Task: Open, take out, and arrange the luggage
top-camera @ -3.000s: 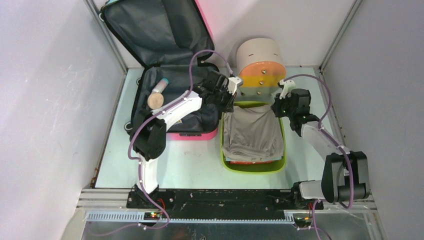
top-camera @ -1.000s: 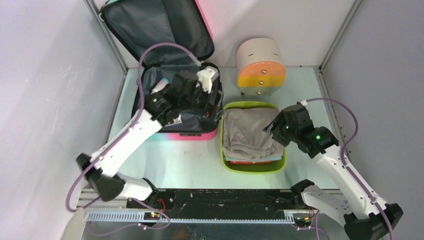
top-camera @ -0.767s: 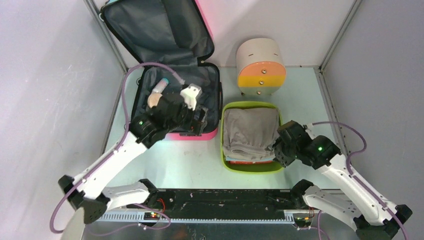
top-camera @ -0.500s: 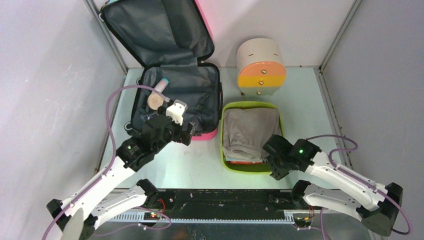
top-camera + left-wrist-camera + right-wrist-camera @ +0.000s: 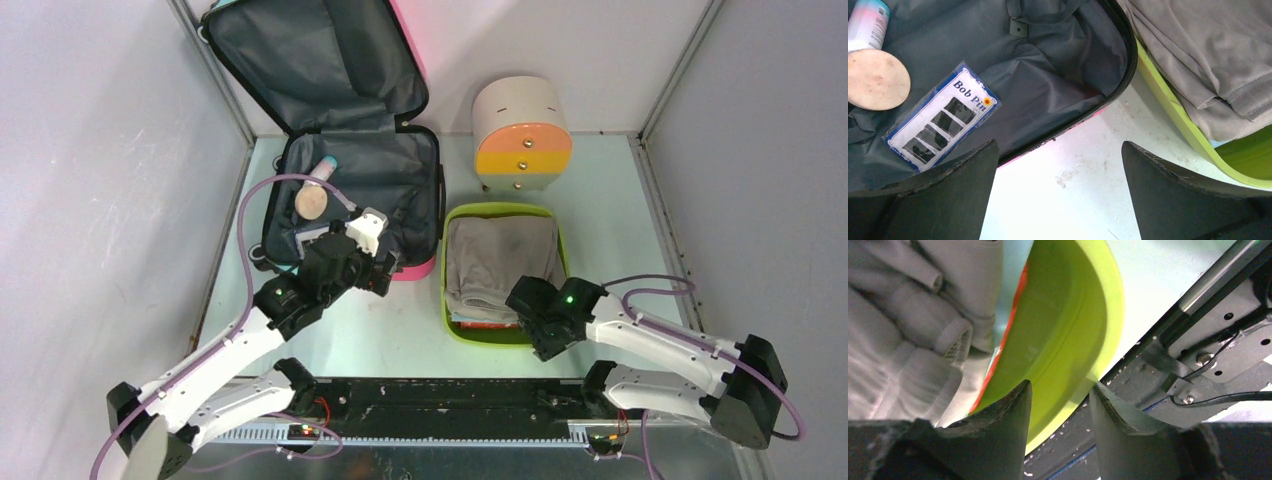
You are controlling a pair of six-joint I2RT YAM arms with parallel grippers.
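1. R hand (image 5: 528, 318): nearest item in the top view, over the near rim of the lime tray (image 5: 475, 338). Fingers part-spread, nothing pinched.
2. L hand (image 5: 378, 272): above the near edge of the luggage (image 5: 400, 185). Fingers spread wide, empty.
3. Tray sits on the bench (image 5: 400, 320), just R of the luggage, and holds folded grey cloth (image 5: 500, 255).
4. Luggage: far-L on the bench, unzipped, lid propped up toward the back wall. Inside: tube (image 5: 322, 172), tan disc (image 5: 310, 200), "Bob Pin" card (image 5: 943, 122).
5. Beige cylinder (image 5: 520, 125): farthest, behind the tray.
6. Step, as judged: opening done, take-out under way. The next move likely calls for the R hand to grip the tray's rim. The card lies flat on soft lining, so an edge pinch is prob. needed later.
7. View diffs:
   - L wrist cam shows the card and its print; the top cam hides it under the arm.
   - Only the top cam shows the lid and cylinder.
   - R wrist cam shows the tray rim close to the rig's rail.
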